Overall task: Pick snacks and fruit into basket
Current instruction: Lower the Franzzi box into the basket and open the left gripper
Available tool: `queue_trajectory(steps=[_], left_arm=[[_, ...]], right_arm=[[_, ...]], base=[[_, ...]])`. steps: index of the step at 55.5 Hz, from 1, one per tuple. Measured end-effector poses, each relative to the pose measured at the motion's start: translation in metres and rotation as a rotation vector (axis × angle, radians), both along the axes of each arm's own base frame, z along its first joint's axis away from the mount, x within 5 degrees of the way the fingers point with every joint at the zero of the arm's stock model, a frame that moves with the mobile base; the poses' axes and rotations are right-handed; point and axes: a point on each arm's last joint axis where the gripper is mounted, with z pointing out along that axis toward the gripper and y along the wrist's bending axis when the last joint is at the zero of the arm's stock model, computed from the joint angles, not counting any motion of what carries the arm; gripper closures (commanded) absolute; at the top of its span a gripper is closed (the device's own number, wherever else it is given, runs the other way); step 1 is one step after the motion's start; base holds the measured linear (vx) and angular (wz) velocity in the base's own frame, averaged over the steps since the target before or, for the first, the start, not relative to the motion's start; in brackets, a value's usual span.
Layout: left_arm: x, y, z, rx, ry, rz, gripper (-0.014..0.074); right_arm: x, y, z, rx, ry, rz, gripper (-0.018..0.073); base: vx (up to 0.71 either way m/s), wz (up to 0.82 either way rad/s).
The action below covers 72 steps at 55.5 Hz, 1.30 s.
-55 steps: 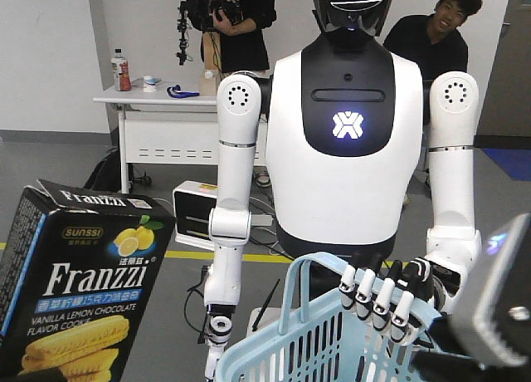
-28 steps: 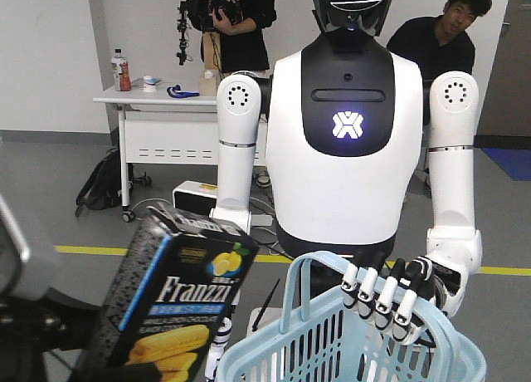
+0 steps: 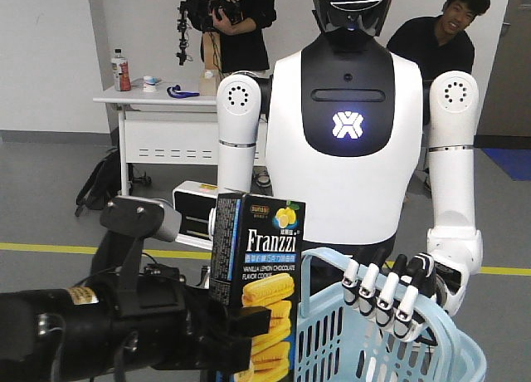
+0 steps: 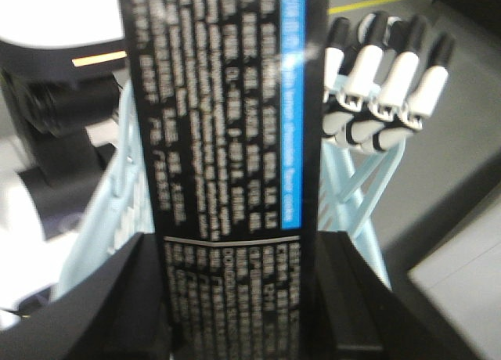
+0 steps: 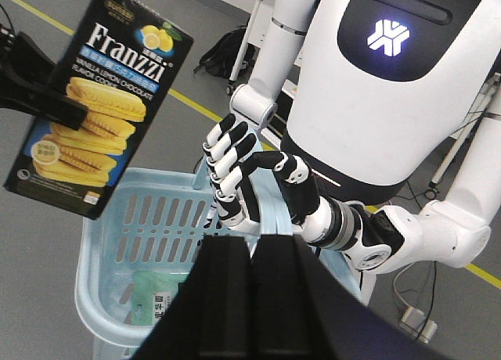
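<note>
Left gripper (image 3: 245, 322): clamps upright black oblong Franzzi cookie box (image 3: 265, 241)
Light blue plastic lattice basket (image 3: 332, 340): just lower right of box

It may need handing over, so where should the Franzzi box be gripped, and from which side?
Probably grip the Franzzi box by its upper half, across the broad faces, coming from above. It stands near upright, the left gripper clamps its lower part, and the top is clear above the basket.

Grey floor (image 3: 50, 216), yellow line (image 3: 33, 247) across it. Standing on it: white table (image 3: 166, 137), black bag (image 3: 99, 183), white boxy unit (image 3: 192, 206). On the tabletop: bottle (image 3: 121, 71), cup (image 3: 150, 84), blue item (image 3: 178, 91). Light blue basket (image 5: 156, 219) contains a mint-green pouch (image 5: 153, 293).
</note>
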Motion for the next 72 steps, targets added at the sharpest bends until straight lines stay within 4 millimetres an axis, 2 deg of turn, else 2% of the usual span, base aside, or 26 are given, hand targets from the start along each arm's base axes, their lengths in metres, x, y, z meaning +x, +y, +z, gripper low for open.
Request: queue_trajectory(steps=[14,24,31,44,49,66,72], left_arm=[[0.028,-0.022,-0.041,-0.198,0.302,0.162,0.0552],[0.038,-0.026,-0.055,-0.220,0.353,0.226,0.0504],[0.040,-0.025,-0.057,-0.224,0.353,0.243,0.0369],[0.042,-0.024,-0.056,-0.248,0.353,0.277,-0.0033],[0.043,-0.024,-0.054,-0.287,0.376,0.306,-0.0141],[0.043,-0.024,-0.053,-0.320,0.401,0.319,-0.0093],[0.038,-0.022,-0.043,-0.289,0.323,0.267,-0.0045]], right_arm=[[0.000,0.000,0.000,0.000,0.000,0.000,0.0568],[0.000,0.000,0.000,0.000,0.000,0.000,0.0568],[0.000,0.000,0.000,0.000,0.000,0.000,0.0568],[0.000,0.000,0.000,0.000,0.000,0.000,0.0568],[0.000,0.000,0.000,0.000,0.000,0.000,0.0568],[0.000,0.000,0.000,0.000,0.000,0.000,0.0567],[0.000,0.000,0.000,0.000,0.000,0.000,0.0567]], base=[[0.00,0.00],[0.00,0.00],[0.00,0.00],[0.00,0.00],[0.00,0.00],[0.00,0.00],[0.00,0.00]])
